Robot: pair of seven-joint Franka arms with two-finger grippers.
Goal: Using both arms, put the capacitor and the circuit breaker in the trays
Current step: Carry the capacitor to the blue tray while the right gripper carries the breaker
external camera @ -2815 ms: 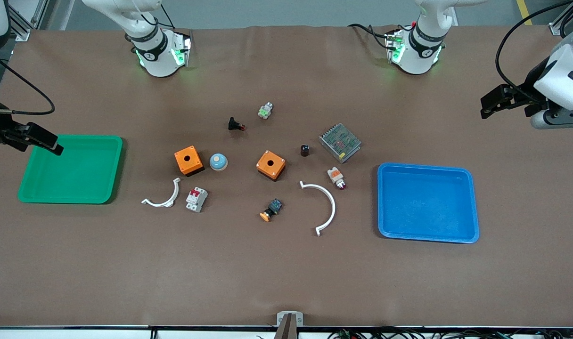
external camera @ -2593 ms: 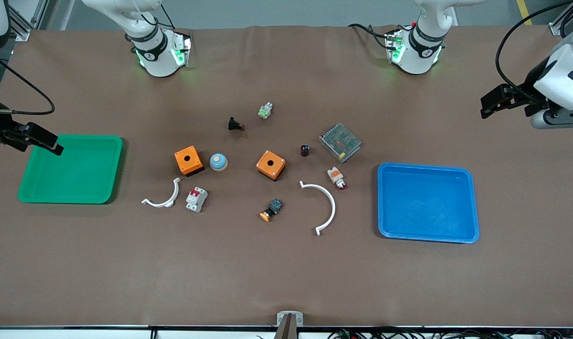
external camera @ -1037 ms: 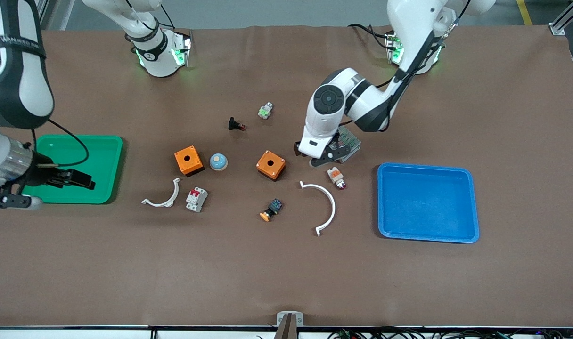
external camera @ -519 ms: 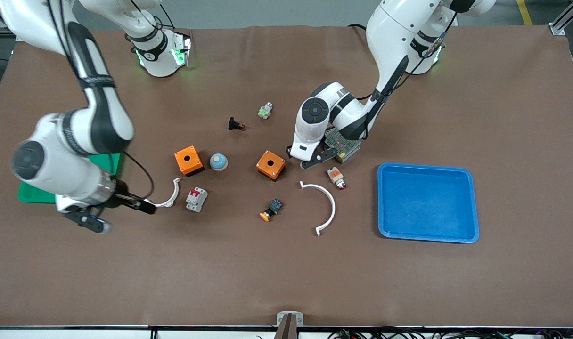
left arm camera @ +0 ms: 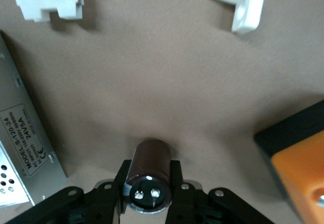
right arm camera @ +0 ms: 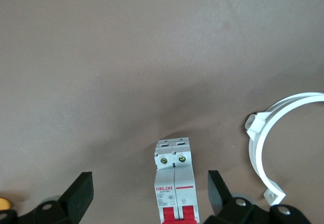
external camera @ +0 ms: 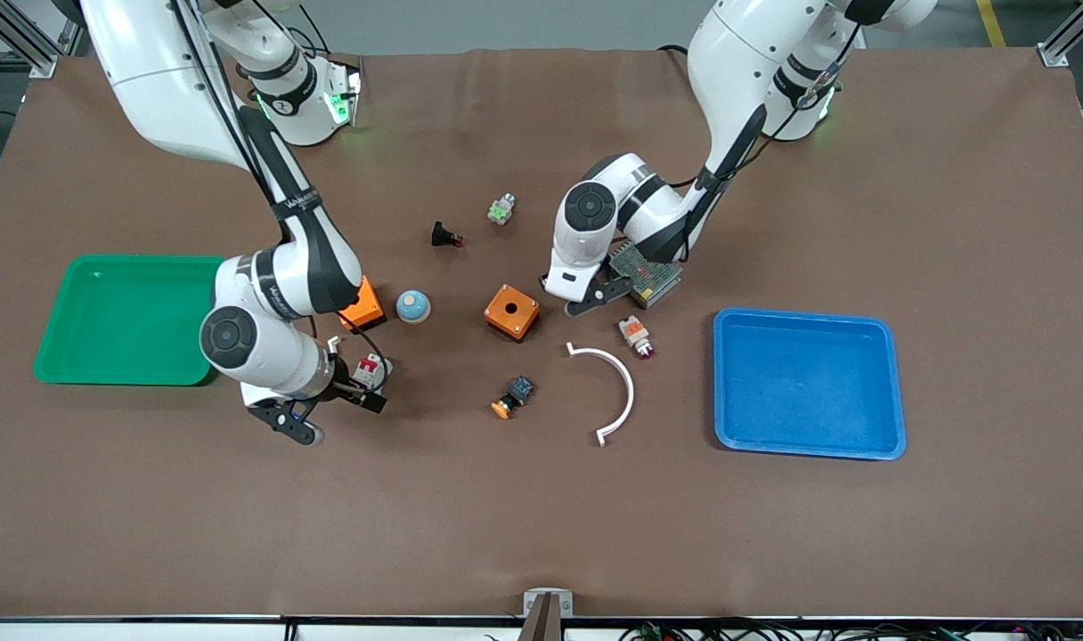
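**Ana:** While the left gripper (left arm camera: 148, 193) sits low at the table, how do its jaws stand?

**Ben:** Narrow, one finger on each side of the capacitor (left arm camera: 148, 182). It lies on the mat between the orange box (external camera: 511, 312) and the power supply (external camera: 647, 271). They are already pressing it.

**Ana:** And the right gripper (right arm camera: 147, 198)?

**Ben:** Spread wide, above the circuit breaker (right arm camera: 174, 181) without touching it. The breaker rests on the table just beside the small white curved bracket (right arm camera: 276, 143), nearer the front camera than the other orange box (external camera: 362, 304).

**Ana:** So how far along are we?

**Ben:** Early, I'd judge. Both arms have arrived, but neither part is lifted, and the green tray (external camera: 78, 365) and blue tray (external camera: 809, 445) hold nothing. Closing the right gripper, lifting, carrying and setting down all remain.

**Ana:** Any writing?

**Ben:** The breaker's white body reads "DELIXI". The power supply's label (left arm camera: 26, 143) shows "24V/5A" and a model line too small to make out fully.
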